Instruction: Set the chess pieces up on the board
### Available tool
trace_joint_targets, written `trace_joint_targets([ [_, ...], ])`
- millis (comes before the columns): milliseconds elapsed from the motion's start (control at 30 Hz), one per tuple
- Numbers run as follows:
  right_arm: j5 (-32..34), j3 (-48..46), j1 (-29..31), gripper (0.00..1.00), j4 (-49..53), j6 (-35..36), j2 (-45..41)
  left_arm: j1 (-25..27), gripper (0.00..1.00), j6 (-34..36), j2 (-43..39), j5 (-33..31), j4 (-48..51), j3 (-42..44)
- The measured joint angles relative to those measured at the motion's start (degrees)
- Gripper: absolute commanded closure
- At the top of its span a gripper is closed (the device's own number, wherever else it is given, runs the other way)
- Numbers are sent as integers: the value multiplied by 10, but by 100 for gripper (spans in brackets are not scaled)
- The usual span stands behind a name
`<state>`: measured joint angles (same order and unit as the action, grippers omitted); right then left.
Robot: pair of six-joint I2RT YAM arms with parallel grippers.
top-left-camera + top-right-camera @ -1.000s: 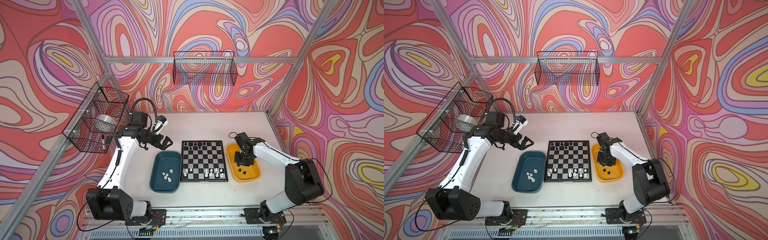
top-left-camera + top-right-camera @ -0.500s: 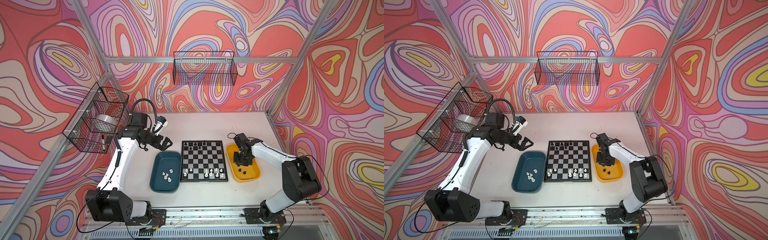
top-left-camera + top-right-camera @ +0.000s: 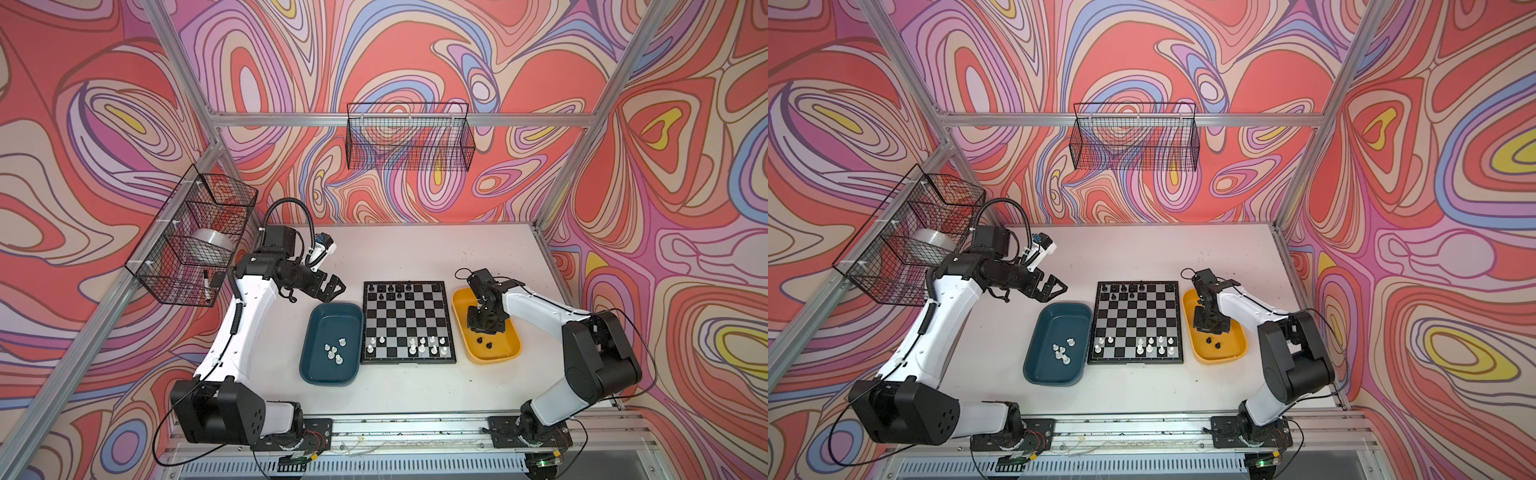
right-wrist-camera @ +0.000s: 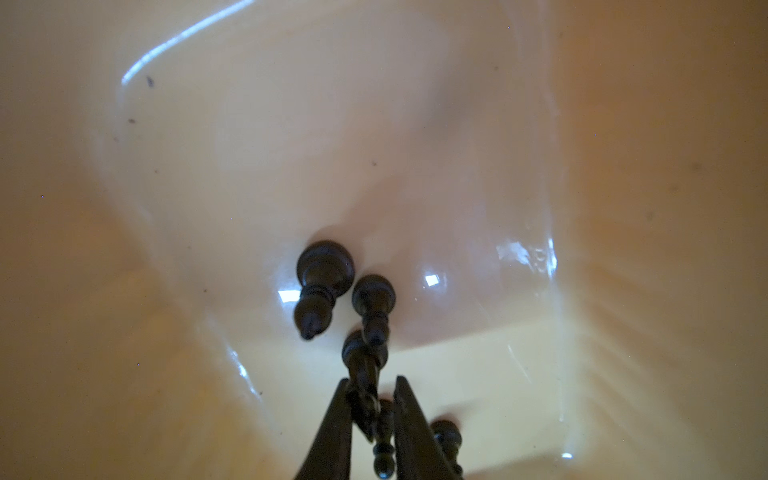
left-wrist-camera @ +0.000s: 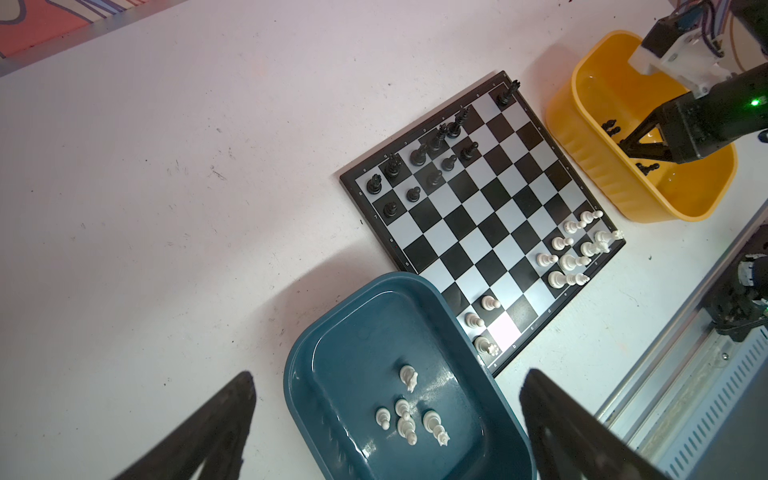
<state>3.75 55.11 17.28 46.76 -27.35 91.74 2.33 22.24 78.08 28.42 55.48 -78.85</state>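
The board [image 3: 405,322], a flat square with a black frame and glossy black-and-silver chequers, lies on the matte white table [image 3: 415,257] between two trays. Small turned-plastic black pieces [image 3: 390,287] stand in its two far rows and white pieces [image 3: 422,345] in its two near rows (both sides have gaps). Five more white ones lie loose in the teal tray [image 3: 332,320], a smooth tub with rounded corners just left of the board. A few black ones lie on the shiny floor of the yellow tray [image 3: 503,353], ribbed on its outer wall, just right of the board. The right gripper [image 4: 372,379] reaches down into the yellow tray. Its thin dark fingers [image 4: 336,424] are drawn close about a tilted black piece, with a second one beside it between them. Whether they pinch it I cannot tell. The left gripper [image 3: 332,289] hangs above the table by the teal tray's far end, jaws spread wide and holding nothing. Two black wire baskets [image 3: 409,137] hang on the swirl-patterned walls.
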Motion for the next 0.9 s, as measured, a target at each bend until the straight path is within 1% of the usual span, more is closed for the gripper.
trace_joint_targets([
  [367, 3, 0, 0, 82, -1, 3, 0, 0, 0, 0, 0, -2, 0, 0],
  [900, 5, 0, 0, 85, -9, 8, 7, 3, 0, 0, 0, -4, 0, 0],
])
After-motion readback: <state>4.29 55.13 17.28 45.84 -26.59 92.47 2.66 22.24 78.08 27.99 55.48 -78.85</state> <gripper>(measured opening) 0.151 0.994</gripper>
